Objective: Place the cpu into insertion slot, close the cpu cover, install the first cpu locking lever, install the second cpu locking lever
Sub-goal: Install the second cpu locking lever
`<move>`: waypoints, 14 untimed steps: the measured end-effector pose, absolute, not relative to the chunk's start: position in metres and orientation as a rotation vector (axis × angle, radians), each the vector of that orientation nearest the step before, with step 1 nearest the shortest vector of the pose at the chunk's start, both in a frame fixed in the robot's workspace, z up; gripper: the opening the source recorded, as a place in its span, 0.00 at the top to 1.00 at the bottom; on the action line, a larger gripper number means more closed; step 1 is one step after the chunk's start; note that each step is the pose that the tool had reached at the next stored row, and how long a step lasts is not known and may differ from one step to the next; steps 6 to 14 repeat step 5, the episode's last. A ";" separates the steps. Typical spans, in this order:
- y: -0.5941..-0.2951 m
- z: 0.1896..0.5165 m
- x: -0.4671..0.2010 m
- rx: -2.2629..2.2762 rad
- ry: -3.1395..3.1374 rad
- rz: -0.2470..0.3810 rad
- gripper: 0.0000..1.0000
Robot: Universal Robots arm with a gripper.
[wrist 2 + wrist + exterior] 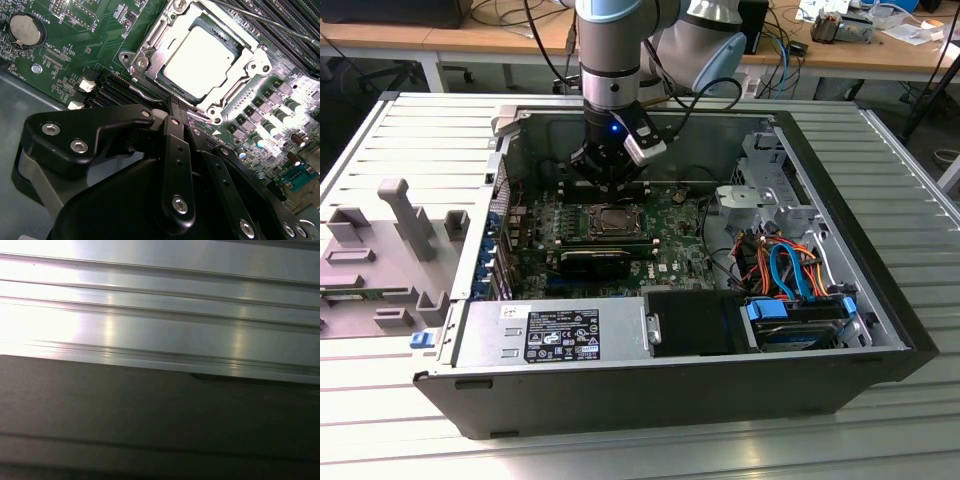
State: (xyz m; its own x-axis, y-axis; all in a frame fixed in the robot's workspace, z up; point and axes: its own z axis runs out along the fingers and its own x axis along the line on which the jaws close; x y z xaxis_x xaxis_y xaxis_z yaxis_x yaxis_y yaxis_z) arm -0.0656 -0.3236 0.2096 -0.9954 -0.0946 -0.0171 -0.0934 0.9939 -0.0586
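While the arm [610, 60] reaches down into the open case [840, 340], its gripper [608, 178] hangs low over the green board [670, 235], at the far edge of the slot [612, 222] as the exterior view shows it. In the second wrist view the black fingers [176, 150] lie drawn together, their tips meeting in a narrow point at the rim of the slot [145, 62], close by a thin wire lever [145, 95] that runs along that side. Nothing sits between them that I can make out; whether the tips actually touch the lever I cannot tell. The cpu [205, 60] lies flat in the slot, pale silver top up. The cover [235, 30] frames it, lying down around the chip. A coin cell [24, 29] sits well apart on the board.
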 end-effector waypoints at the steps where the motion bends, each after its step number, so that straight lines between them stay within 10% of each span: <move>1: -0.324 0.210 -0.066 -0.147 3.117 -0.090 0.89; 14: -0.324 0.210 -0.066 -0.147 3.117 -0.090 0.89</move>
